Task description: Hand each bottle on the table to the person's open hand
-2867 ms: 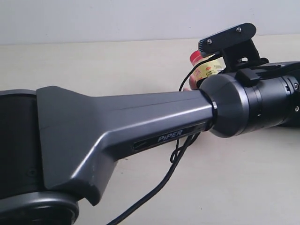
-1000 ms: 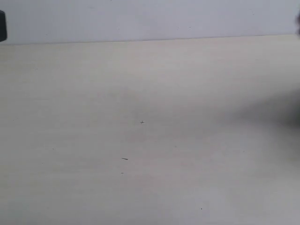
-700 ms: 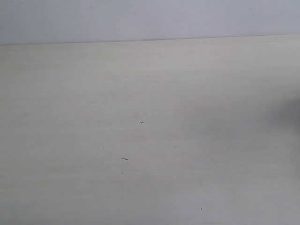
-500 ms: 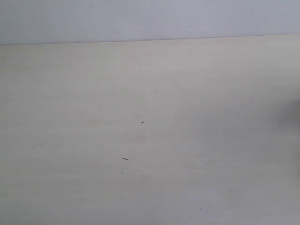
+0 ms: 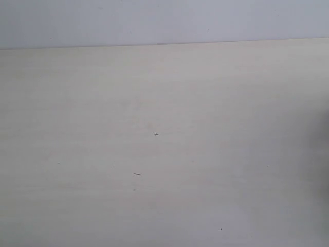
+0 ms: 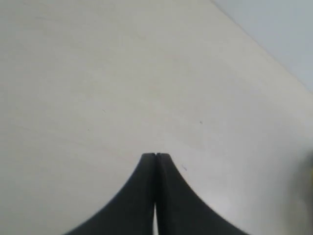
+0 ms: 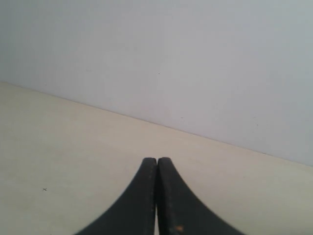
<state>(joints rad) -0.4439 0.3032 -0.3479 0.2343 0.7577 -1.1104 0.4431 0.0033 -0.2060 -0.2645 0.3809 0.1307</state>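
The table (image 5: 164,103) lies bare in the exterior view, a pale beige top with a few tiny dark specks. No bottle shows in any view, and the person's open hand is out of view. My left gripper (image 6: 155,155) is shut, its black fingertips pressed together over the table (image 6: 98,73) with nothing between them. My right gripper (image 7: 156,159) is also shut and holds nothing, high over the table (image 7: 73,147) and pointing towards the wall. Neither gripper appears in the exterior view. A faint yellowish blur (image 6: 310,169) touches the edge of the left wrist view, too vague to name.
A plain pale grey wall (image 5: 154,20) rises behind the table's far edge, and it also fills the background of the right wrist view (image 7: 195,58). A soft shadow (image 5: 321,134) lies on the table at the right edge of the exterior view.
The arm that filled the exterior view, with a yellow red-capped bottle near it, has left it. The dark bits at both edges earlier are gone and the right-hand shadow is still there.
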